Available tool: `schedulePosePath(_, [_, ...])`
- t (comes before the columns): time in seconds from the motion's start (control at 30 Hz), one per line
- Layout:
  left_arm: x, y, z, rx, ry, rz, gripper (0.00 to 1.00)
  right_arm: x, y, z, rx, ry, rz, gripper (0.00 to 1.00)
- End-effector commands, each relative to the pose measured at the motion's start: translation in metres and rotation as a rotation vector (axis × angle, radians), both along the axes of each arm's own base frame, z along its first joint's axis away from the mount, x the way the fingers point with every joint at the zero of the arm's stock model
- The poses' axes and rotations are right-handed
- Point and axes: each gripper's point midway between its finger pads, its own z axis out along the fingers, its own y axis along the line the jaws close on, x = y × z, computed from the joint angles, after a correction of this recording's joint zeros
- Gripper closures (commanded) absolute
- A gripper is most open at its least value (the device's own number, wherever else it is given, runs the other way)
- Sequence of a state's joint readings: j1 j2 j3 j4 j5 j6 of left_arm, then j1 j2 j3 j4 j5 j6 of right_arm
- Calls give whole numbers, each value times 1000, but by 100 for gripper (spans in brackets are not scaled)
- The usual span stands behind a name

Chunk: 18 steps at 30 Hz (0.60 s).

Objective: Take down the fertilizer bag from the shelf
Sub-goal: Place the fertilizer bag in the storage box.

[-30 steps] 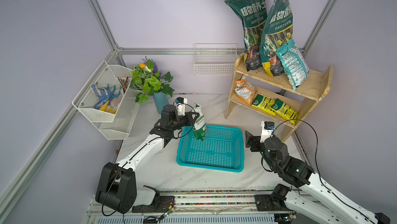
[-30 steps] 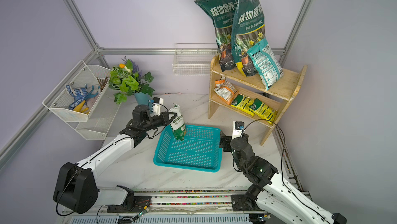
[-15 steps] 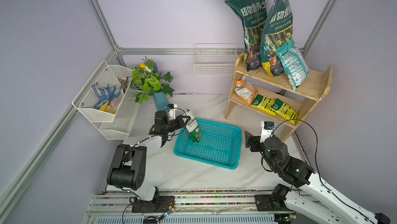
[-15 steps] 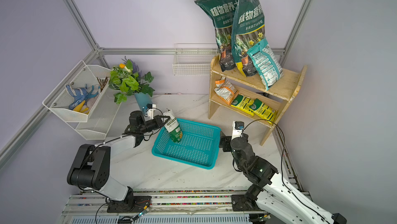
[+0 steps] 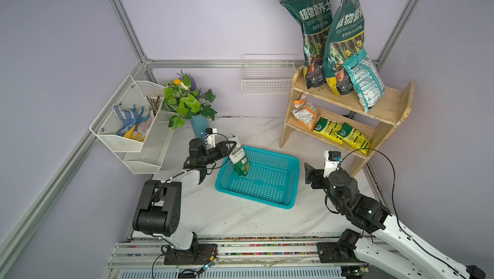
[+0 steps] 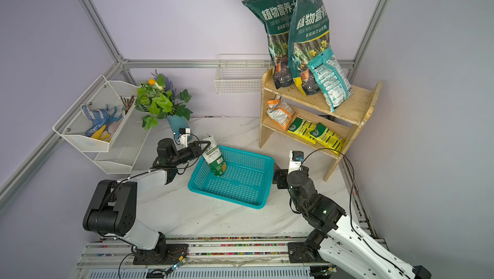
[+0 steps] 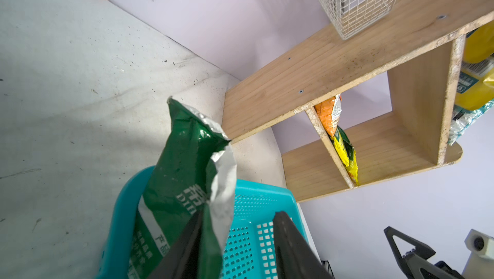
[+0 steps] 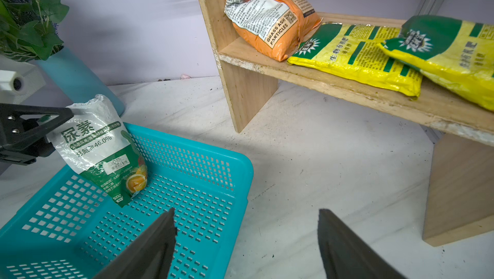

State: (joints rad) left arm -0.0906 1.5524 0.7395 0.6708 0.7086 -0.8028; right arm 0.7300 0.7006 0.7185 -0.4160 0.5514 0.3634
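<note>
Against the left wall hang white wire baskets holding blue dotted gloves. Just right of them, at the far edge of the table, a leafy plant stands in a blue vase. The left gripper reaches over the teal basket's far-left corner. Its fingers stand apart, and the fertilizer bag's crumpled top lies against one finger. The other finger is clear over the mesh.

The bag is off the shelf. Its bottom rests on the basket floor and its top tilts over the left rim. Most of the basket floor is bare.

The right gripper hovers just beside the basket's right rim, spread wide with nothing in it. A bare strip of marble runs between the basket and the wooden shelf at the far right. The shelf's lower tier carries an orange bag and two yellow ones.
</note>
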Motion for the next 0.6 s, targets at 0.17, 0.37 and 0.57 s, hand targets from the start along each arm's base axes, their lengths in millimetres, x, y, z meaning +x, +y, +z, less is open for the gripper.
schedulePosePath(0.17, [-12, 26, 13, -9, 46, 164, 7, 2, 0, -2, 17, 1, -7, 14])
schedulePosePath(0.37, [-38, 85, 2, 112, 332, 494, 0, -1, -3, 13, 36, -31, -6, 15])
schedulePosePath(0.57, [-81, 122, -1, 195, 379, 638, 0, -10, -11, 76, 104, -90, -9, 17])
